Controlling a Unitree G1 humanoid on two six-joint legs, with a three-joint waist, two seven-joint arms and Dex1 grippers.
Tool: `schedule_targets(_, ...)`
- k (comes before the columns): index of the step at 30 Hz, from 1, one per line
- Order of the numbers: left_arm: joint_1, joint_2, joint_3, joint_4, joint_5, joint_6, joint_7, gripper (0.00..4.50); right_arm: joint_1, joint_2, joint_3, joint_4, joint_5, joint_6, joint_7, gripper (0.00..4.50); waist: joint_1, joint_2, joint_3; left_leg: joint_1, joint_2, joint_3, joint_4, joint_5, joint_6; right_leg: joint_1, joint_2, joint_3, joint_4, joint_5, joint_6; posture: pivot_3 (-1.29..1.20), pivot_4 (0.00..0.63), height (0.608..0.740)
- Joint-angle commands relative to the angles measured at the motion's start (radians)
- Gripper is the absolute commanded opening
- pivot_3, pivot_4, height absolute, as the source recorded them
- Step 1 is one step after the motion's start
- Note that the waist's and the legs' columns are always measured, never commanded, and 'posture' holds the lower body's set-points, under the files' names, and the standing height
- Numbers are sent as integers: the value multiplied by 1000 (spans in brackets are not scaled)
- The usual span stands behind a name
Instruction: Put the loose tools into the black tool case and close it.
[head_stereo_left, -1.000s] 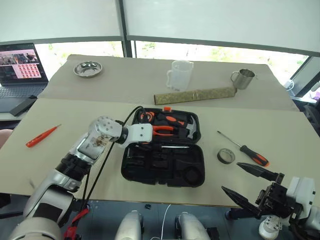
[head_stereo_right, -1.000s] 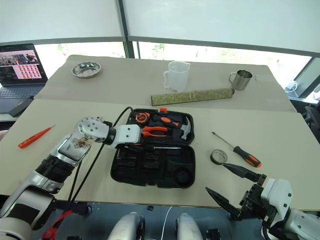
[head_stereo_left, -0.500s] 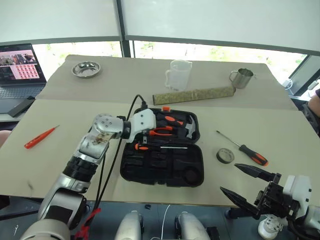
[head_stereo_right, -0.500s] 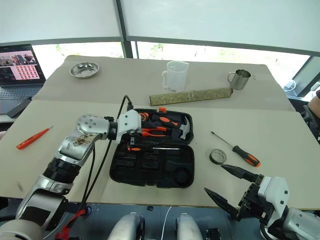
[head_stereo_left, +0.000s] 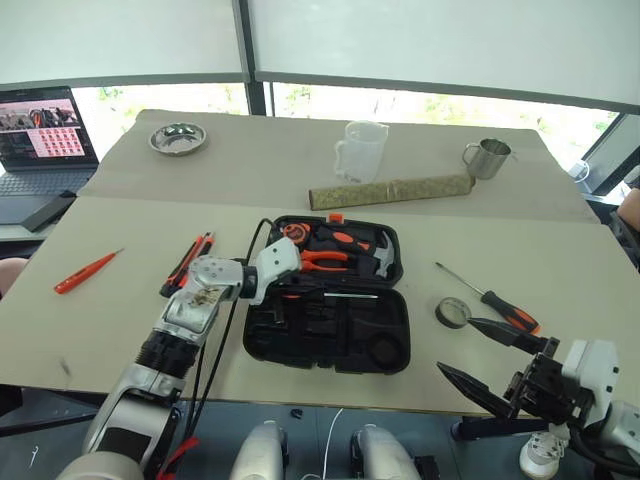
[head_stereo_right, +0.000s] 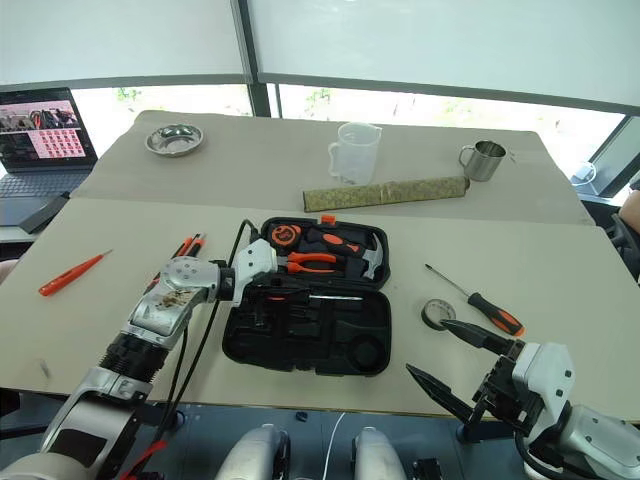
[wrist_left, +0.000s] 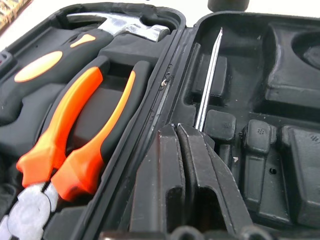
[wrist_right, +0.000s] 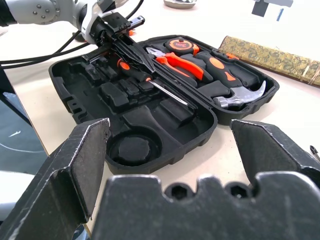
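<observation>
The rectangular black moulded-plastic tool case (head_stereo_left: 328, 295) lies open on the beige table (head_stereo_left: 560, 260), near the table's front edge. Its far half holds a tape measure (head_stereo_left: 293, 231), orange-handled pliers (head_stereo_left: 322, 259) and a hammer with a steel head (head_stereo_left: 380, 254). Its near half holds a black-and-orange-handled screwdriver (wrist_right: 150, 80) lying in a recess along the hinge, its steel shaft (wrist_left: 208, 75) pointing toward the robot's right.

The left gripper (wrist_right: 131, 51), fingers (wrist_left: 195, 185) pressed together and holding nothing, hovers over the handle end of that screwdriver; whether it touches the handle cannot be told. The right gripper (head_stereo_left: 492, 362), its two black fingers (wrist_right: 75, 165) spread wide and empty, hangs off the table's front edge, well apart from the case.

Loose tools on the table:
- a slim all-orange screwdriver (head_stereo_left: 87, 271), well to the left of the case;
- a black-and-orange utility knife (head_stereo_left: 187, 263), between that screwdriver and the case, just beside the left arm;
- a small dark tape roll (head_stereo_left: 452, 312), right of the case;
- a second black-and-orange-handled screwdriver (head_stereo_left: 492, 299), just beyond the roll.

Farther back stand a clear plastic measuring jug (head_stereo_left: 360, 150), a steel mug (head_stereo_left: 486, 158), a patterned rolled tube (head_stereo_left: 392, 190) and a shallow metal dish (head_stereo_left: 177, 137). An open laptop (head_stereo_left: 40, 140) sits at the far left.
</observation>
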Motion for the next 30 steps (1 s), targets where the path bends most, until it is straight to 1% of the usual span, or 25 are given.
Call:
schedule_targets(1,3,-5,-64,28,56,-33,-10,127,10,10,-4,-31,5,-9,0,4500,0,0,0,0,0,0,0,0,0,0,0,0,0,0,0,0,150,740)
schedule_targets(5,3,-3,-118,57,130,-9,12,127,9,21,1,-25,-4,-13,-5,4500,2,1,-1,2,0,0,0,0,0,3,0,-1,0,0,0,0,150,740)
schedule_targets(7,6,-7,-130,69,146,-12,18,127,6,26,7,-24,-9,-14,-8,4500,3,2,-4,7,0,-1,0,0,0,10,0,-2,-3,-1,1,0,150,740)
schedule_targets(8,10,-13,-130,74,145,-29,22,127,5,30,11,-23,-12,-15,-10,4500,3,3,-6,9,0,-1,0,-1,0,12,0,-2,-4,-3,4,0,150,740)
schedule_targets(10,21,-33,-99,74,109,-44,30,127,3,43,7,-20,-15,-23,-20,4500,4,5,-9,10,0,-1,0,-1,0,13,0,-2,-4,-3,5,0,150,740)
schedule_targets(12,33,-49,-24,60,25,-70,23,127,5,60,-28,-7,-1,-32,-32,4500,5,8,-12,10,0,-1,0,-1,0,13,-1,-2,-4,-3,5,0,150,740)
schedule_targets(14,45,-49,54,39,-58,-109,-4,631,17,73,-80,18,12,-50,-32,4500,4,8,-12,9,0,-1,0,-1,0,13,-1,-1,-4,-3,6,0,150,740)
schedule_targets(15,58,-37,96,23,-111,-118,-38,793,34,79,-115,39,17,-62,-24,4500,3,8,-12,8,0,-1,0,-1,0,12,-1,-1,-4,-3,5,0,150,740)
schedule_targets(16,72,-23,145,12,-168,-145,-72,1161,57,88,-152,69,9,-88,-10,4500,0,8,-12,7,0,-2,0,-1,0,11,0,-1,-4,-3,4,0,150,740)
schedule_targets(17,85,-6,184,-1,-225,-144,-117,1379,79,99,-184,97,3,-109,2,4500,0,8,-12,6,0,-1,0,-1,0,10,0,-1,-4,-1,2,0,150,740)
schedule_targets(18,98,13,212,-13,-266,-135,-152,1854,98,109,-209,124,-3,-129,12,4500,-1,8,-12,5,0,-2,0,-1,1,9,0,-2,-4,0,0,0,150,740)
schedule_targets(19,111,38,240,-21,-303,-138,-193,2168,117,122,-237,163,-17,-163,20,4500,-3,8,-12,5,1,-2,0,-1,1,8,0,-2,-4,-1,-1,0,150,740)
schedule_targets(20,131,75,267,-33,-332,-129,-230,2652,140,138,-266,208,-23,-191,28,4500,-3,8,-12,4,1,-2,-1,-1,1,7,0,-2,-4,-1,-1,0,150,740)
schedule_targets(21,151,105,294,-40,-361,-128,-266,2860,159,153,-290,249,-33,-220,36,4500,-4,8,-12,4,1,-2,-1,-1,1,7,0,-2,-4,-1,-1,0,150,740)
schedule_targets(25,251,203,407,-68,-464,-110,-362,4415,215,201,-346,403,-65,-320,58,4500,-8,10,-12,8,2,0,-4,-1,1,8,-1,-1,-4,-3,-2,0,150,740)
schedule_targets(27,313,250,436,-76,-463,-127,-393,4415,219,210,-357,450,-69,-346,58,4500,-13,11,-11,8,4,0,-4,-1,1,8,-1,-1,-4,-5,0,0,150,740)
schedule_targets(30,380,292,485,-69,-481,-127,-417,4415,187,190,-358,481,-69,-348,43,4500,-20,11,-11,10,6,-1,-5,-1,1,8,-1,0,-4,-9,-5,0,150,740)
